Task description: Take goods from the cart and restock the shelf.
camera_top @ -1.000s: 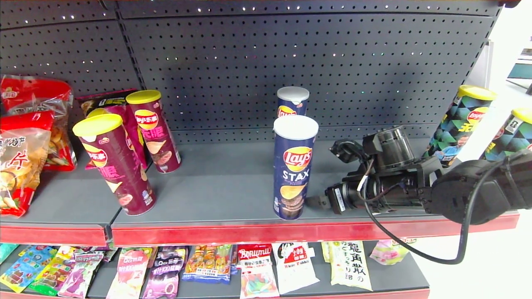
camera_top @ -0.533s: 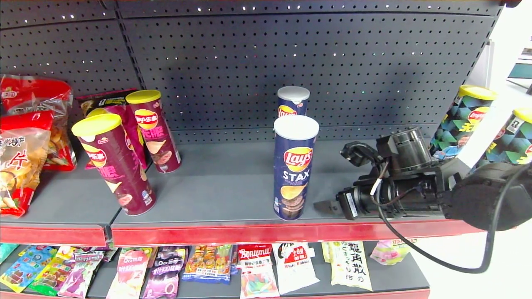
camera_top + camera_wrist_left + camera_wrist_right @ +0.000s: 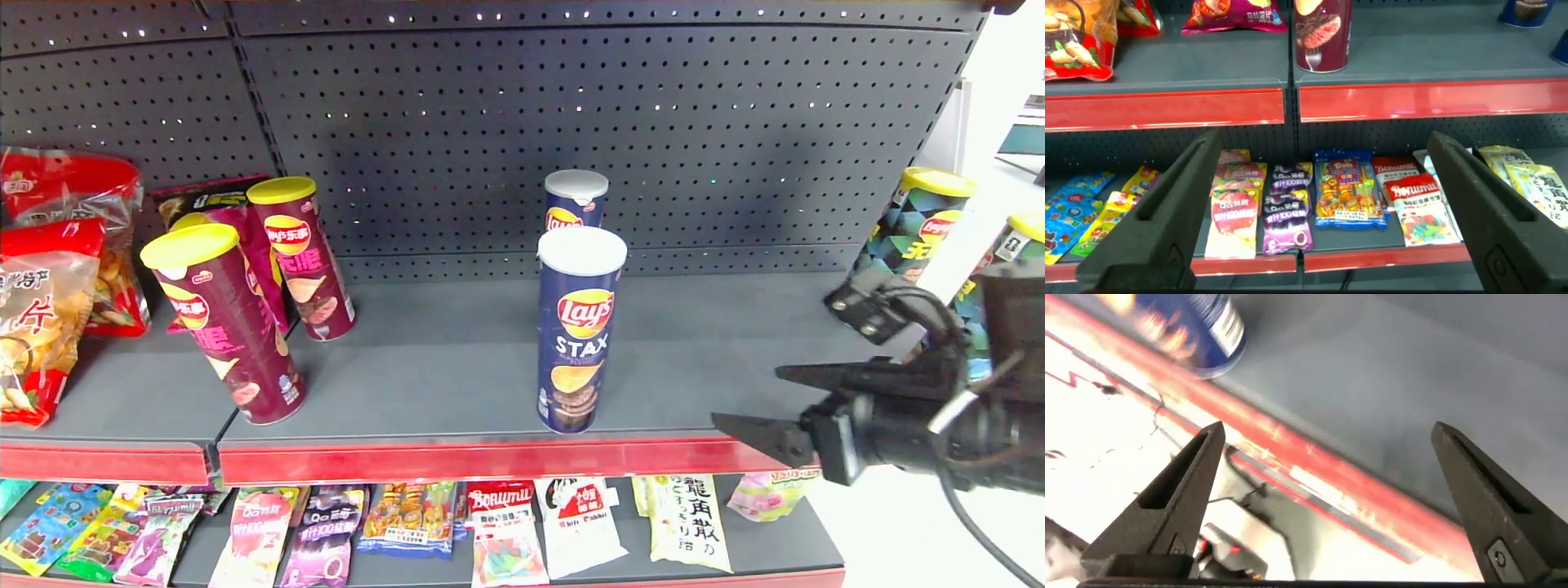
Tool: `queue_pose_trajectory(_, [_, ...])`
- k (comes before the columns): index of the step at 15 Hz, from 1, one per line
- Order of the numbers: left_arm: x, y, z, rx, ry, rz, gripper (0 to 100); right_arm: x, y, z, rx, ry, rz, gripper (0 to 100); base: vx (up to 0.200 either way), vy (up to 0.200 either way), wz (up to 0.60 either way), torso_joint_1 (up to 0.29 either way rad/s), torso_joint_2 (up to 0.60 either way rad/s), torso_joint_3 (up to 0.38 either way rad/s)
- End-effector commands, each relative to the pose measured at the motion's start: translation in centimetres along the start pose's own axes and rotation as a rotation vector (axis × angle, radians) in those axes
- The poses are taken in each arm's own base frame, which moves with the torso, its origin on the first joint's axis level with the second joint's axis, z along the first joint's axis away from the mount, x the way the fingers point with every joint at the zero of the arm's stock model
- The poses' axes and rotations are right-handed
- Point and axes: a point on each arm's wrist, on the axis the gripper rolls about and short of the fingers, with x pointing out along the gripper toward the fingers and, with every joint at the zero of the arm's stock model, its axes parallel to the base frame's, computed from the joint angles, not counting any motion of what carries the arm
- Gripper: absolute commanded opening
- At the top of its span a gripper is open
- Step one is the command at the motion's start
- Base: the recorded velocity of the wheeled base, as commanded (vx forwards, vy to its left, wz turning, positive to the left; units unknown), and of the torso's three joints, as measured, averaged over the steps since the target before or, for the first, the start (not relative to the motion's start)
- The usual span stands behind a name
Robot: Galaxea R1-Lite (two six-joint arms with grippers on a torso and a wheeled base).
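Note:
A navy chip can (image 3: pixel 579 327) with a white lid stands upright near the front edge of the grey shelf (image 3: pixel 457 367); a second navy can (image 3: pixel 575 198) stands behind it by the pegboard. My right gripper (image 3: pixel 755 400) hangs open and empty at the shelf's front right, well clear of the can. In the right wrist view the can's base (image 3: pixel 1204 331) sits on the shelf past the red front rail (image 3: pixel 1315 469), beyond the left finger. My left gripper (image 3: pixel 1323 208) is open and empty, facing the lower shelf's candy bags (image 3: pixel 1349 188).
Maroon cans with yellow lids (image 3: pixel 224 318) stand at the shelf's left, beside red snack bags (image 3: pixel 49 269). Patterned cans (image 3: pixel 918 224) stand at the far right. Bare shelf lies between the maroon cans and the navy can, and to its right.
My right gripper has drawn back from the front navy can to the right and outward from the shelf. The can stays standing where it was.

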Motion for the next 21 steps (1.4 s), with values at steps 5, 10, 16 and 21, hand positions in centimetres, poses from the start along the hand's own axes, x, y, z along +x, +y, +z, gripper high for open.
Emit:
queue_pose_trajectory(5, [0.0,0.0,0.0,0.000,0.001,0.001,100,-11.9,1.7,-13.7,-0.109,-0.297,-0.208,100,0.000,0.000,0.00,0.000,0.00,0.000])
queue_pose_trajectory(10, [0.0,0.0,0.0,0.000,0.001,0.001,100,-12.9,3.4,-19.4,0.020,-0.456,-0.329,100,0.000,0.000,0.00,0.000,0.00,0.000])
queue_pose_trajectory(16, [0.0,0.0,0.0,0.000,0.001,0.001,100,-12.7,3.1,-19.9,0.160,-0.401,-0.439,100,0.000,0.000,0.00,0.000,0.00,0.000])
queue_pose_trajectory(21, [0.0,0.0,0.0,0.000,0.001,0.001,100,-12.7,3.3,-19.9,0.196,-0.400,-0.570,100,0.000,0.000,0.00,0.000,0.00,0.000])
